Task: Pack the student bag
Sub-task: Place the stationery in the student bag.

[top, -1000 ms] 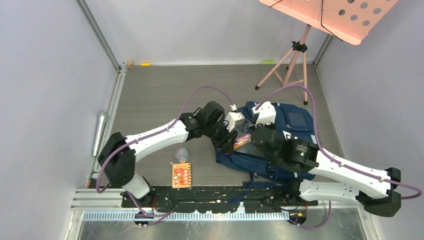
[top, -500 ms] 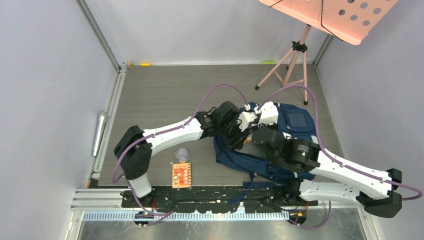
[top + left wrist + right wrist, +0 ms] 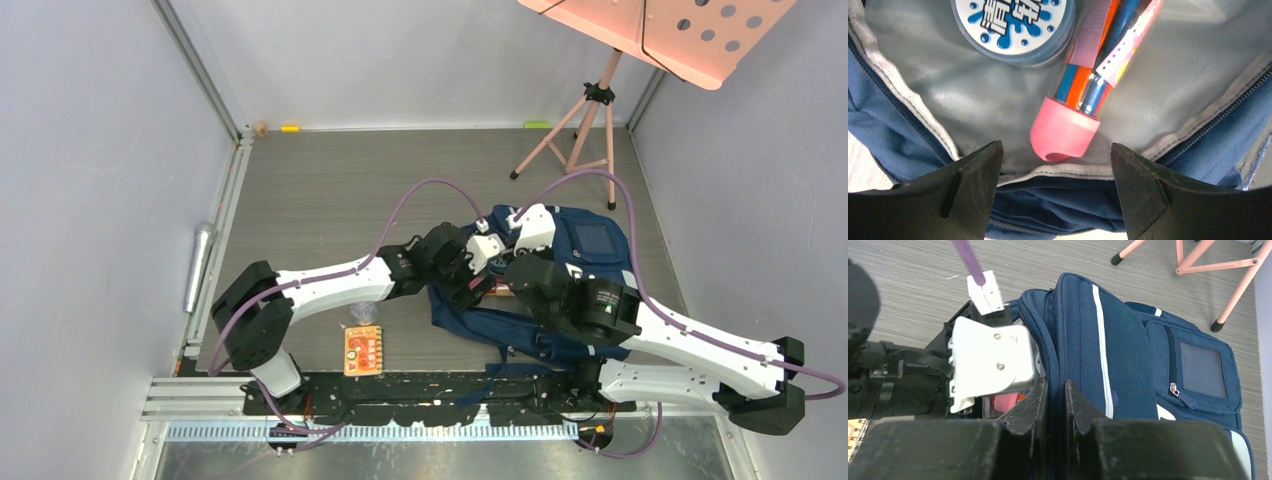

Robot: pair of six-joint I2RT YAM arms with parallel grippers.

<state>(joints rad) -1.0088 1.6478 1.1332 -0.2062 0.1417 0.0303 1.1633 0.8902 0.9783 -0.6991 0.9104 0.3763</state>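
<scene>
Newly spread, the left hand (image 3: 1055, 170) is hovering open over one pink-capped tube (image 3: 1088, 90) and one round tin (image 3: 1013, 22) inside the student bag (image 3: 1088, 350), the right hand (image 3: 1055, 395) gripping its rim.

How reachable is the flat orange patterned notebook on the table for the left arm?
Probably yes. The left gripper is open and empty at the mouth of the navy blue fabric backpack, and the orange notebook lies uncovered on the table near that arm's base; only a small clear object sits beside it.

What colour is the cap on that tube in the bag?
Pink. The cap inside the bag shows best in the left wrist view.
</scene>
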